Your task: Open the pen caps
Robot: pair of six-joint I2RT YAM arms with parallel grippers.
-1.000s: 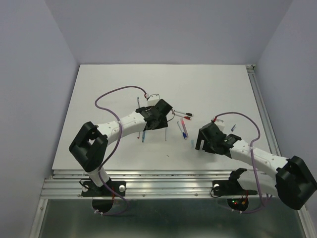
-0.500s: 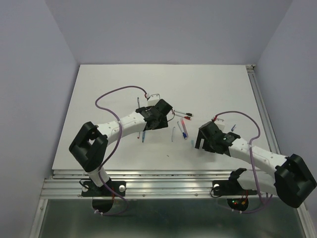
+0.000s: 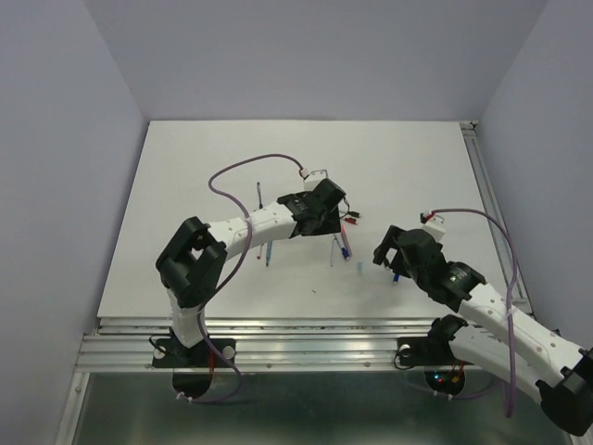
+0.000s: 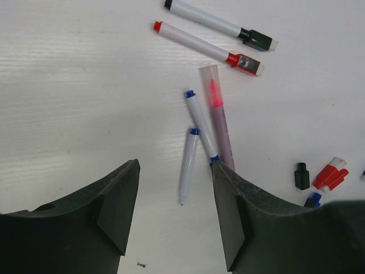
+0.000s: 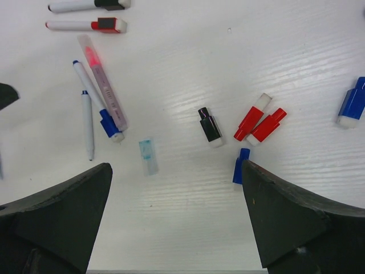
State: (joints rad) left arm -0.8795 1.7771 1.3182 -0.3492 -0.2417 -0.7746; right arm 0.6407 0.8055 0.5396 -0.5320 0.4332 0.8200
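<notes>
White, faintly grained desk [image 3: 204, 167]; pale lilac walls [image 3: 56, 139]. Short plastic caps [image 5: 267, 127], red, blue and black, lie loose. Both jaws released, empty.

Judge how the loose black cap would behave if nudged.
The black cap lies on its side on the smooth table, so it probably rolls or skids. Small, hard-looking plastic: likely light and stiff.

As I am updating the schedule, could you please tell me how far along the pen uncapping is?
Done: loose red caps, a black cap and a blue cap lie on the table. In hand: nothing; left pincer and right pincer are open, empty. Left: the black marker and red marker look capped.
</notes>
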